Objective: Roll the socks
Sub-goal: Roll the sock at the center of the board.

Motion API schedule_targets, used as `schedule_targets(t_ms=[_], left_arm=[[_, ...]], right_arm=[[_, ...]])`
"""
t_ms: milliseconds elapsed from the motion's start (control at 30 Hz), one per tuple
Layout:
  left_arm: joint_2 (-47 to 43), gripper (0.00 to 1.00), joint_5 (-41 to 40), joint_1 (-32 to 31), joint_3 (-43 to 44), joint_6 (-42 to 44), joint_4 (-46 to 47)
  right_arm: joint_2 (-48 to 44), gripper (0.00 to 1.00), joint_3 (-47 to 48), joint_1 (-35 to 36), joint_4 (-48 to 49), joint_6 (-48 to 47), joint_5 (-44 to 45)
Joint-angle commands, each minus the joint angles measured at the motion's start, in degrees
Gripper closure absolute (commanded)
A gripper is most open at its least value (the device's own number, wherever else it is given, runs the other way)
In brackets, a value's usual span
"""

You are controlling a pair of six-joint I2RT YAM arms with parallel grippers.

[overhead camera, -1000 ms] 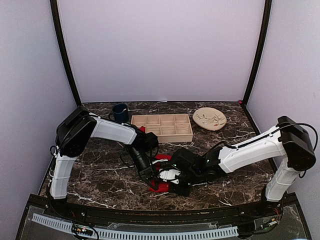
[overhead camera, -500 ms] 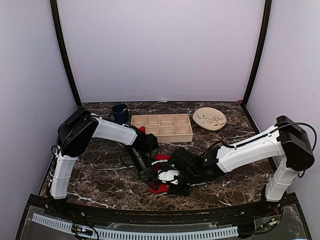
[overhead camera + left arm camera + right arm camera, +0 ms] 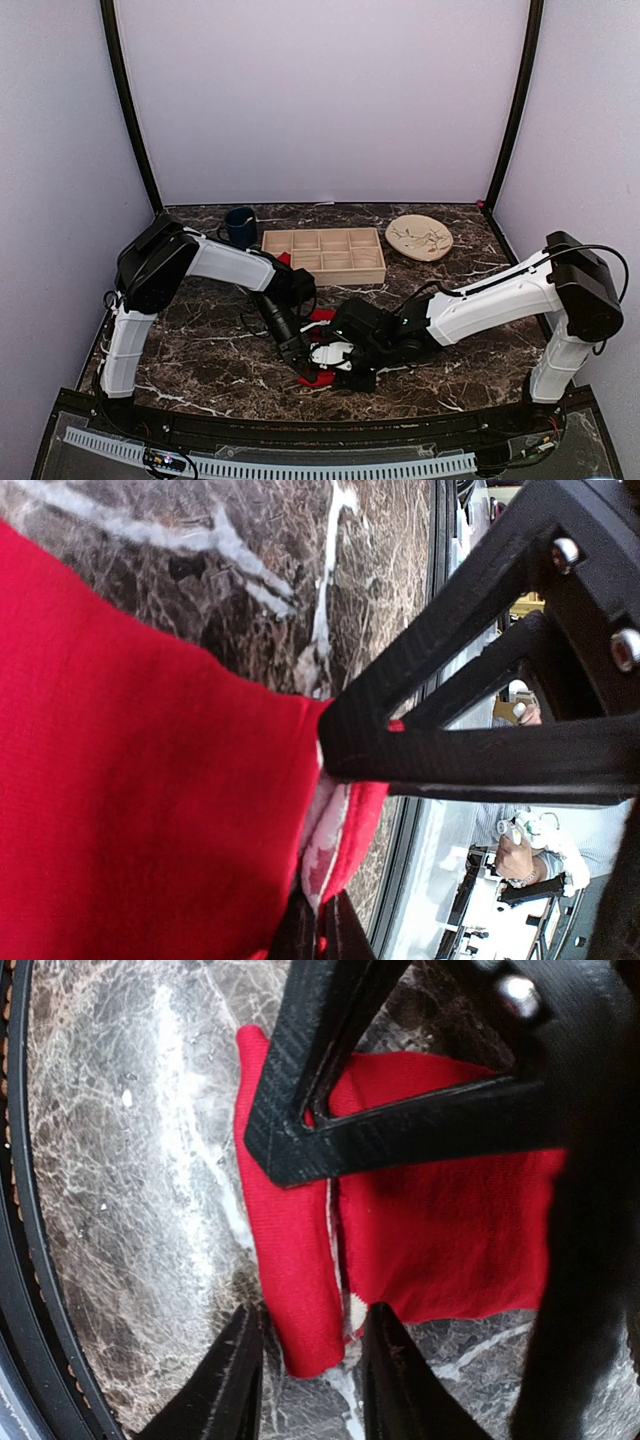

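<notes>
At six o'clock from the tray (image 3: 324, 281), rolling looks begun: left gripper (image 3: 322, 830) clamps the socks (image 3: 450, 1230); your right gripper (image 3: 300, 1260), half-open, straddles the fold. Close, then roll.

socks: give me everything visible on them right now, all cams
The socks are bright red fine-knit fabric. They lie bunched on the dark marble table, front centre, between both arms. One edge is folded into a narrow rolled strip beside a flatter panel, with white in the seam. The left gripper is shut on a fabric edge. The right gripper sits over the rolled strip, jaws apart. I cannot separate one sock from the other.
</notes>
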Motion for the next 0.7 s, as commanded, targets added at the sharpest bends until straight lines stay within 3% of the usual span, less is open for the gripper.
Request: schedule_targets(t_ms=[0, 433, 667], left_arm=[[0.5, 1.00, 0.5, -0.1, -0.4, 0.8, -1.4], [0.7, 0.99, -0.3, 0.2, -0.4, -0.2, -1.2], [-2.5, 0.81, -2.9, 1.1, -3.1, -3.5, 3.1]], right_arm=[[1.1, 0.70, 1.8, 0.6, 1.4, -1.3, 0.4], [2.8, 0.97, 2.2, 0.6, 0.0, -2.0, -1.7], [3.1, 1.00, 1.4, -0.5, -0.6, 0.1, -4.6]])
